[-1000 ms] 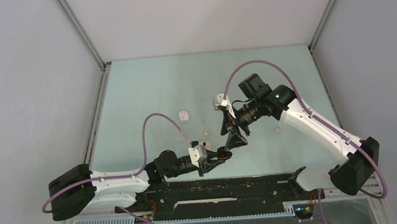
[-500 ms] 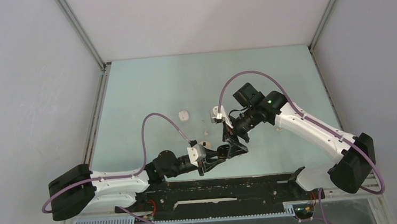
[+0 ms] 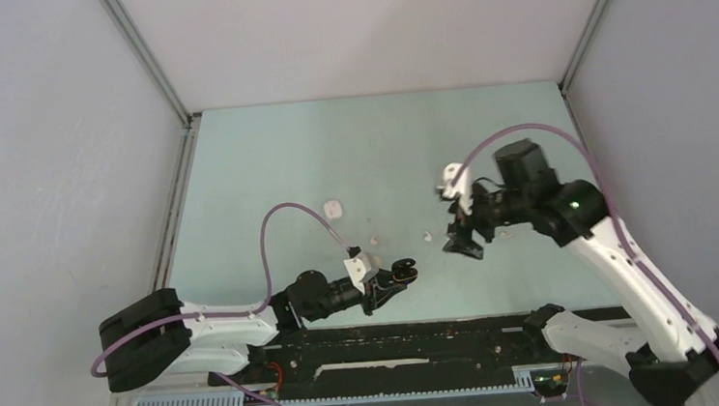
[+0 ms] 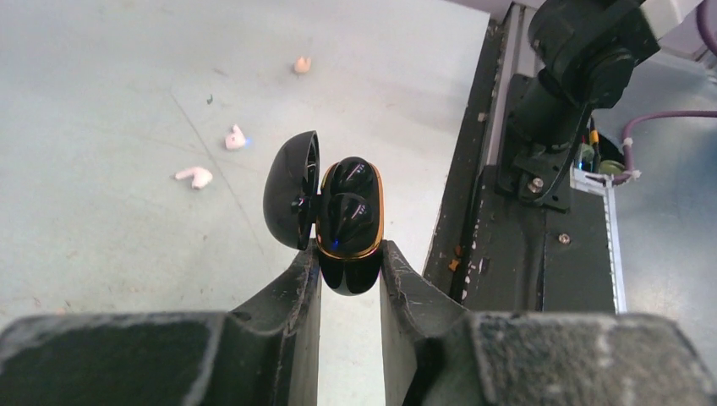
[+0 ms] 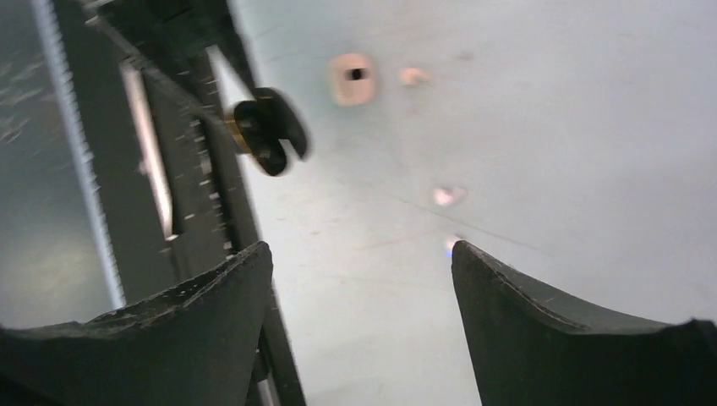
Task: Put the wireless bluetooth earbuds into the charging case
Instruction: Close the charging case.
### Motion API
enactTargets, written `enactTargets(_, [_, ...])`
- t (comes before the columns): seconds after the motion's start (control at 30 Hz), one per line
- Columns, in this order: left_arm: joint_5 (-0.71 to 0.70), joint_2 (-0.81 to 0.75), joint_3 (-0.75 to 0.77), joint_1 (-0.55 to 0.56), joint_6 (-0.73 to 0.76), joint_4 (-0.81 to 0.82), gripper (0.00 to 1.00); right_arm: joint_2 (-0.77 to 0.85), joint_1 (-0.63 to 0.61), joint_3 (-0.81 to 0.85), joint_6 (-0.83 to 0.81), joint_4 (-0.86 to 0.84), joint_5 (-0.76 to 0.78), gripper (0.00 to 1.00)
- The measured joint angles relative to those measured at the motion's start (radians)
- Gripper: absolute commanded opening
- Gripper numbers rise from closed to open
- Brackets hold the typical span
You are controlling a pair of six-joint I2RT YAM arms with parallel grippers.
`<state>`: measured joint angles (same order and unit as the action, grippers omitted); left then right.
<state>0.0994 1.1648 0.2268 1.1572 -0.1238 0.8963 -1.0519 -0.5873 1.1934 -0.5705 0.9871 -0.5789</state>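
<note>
Right gripper has swung from the case toward the right edge, jaws spread and empty, while the left gripper clamps the open case near the near edge; earbuds lie loose mid-worktop, so it should centre over one before closing.

Held end: the charging case is hidden at its lower end between the left hand's fingers.
Wells: filled or empty cannot be told.
Right wrist view: motion-blurred; earbuds ahead of the right hand are shapeless pale smears.
</note>
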Motion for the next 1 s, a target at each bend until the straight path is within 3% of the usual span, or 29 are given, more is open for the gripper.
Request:
enactTargets(0.13, [0.006, 0.051, 0.007, -0.001, -0.011, -0.002, 0.00, 0.102, 0.178, -0.055, 0.014, -0.051, -0.049, 0.81])
enactTargets(0.27, [0.047, 0.083, 0.043, -0.001, -0.007, -0.005, 0.00, 0.095, 0.217, -0.169, 0.003, -0.085, -0.154, 0.90])
enactTargets(0.5, [0.123, 0.085, 0.080, 0.003, 0.016, 0.004, 0.00, 0.011, 0.193, -0.305, -0.007, -0.177, -0.278, 0.92])
enactTargets(0.7, [0.154, 0.085, 0.115, 0.008, 0.046, -0.045, 0.01, 0.011, 0.095, -0.315, -0.034, -0.218, -0.329, 0.92])
enactTargets(1.0, [0.167, 0.099, 0.131, 0.008, 0.058, -0.080, 0.01, 0.002, 0.042, -0.335, -0.086, -0.217, -0.362, 0.92])
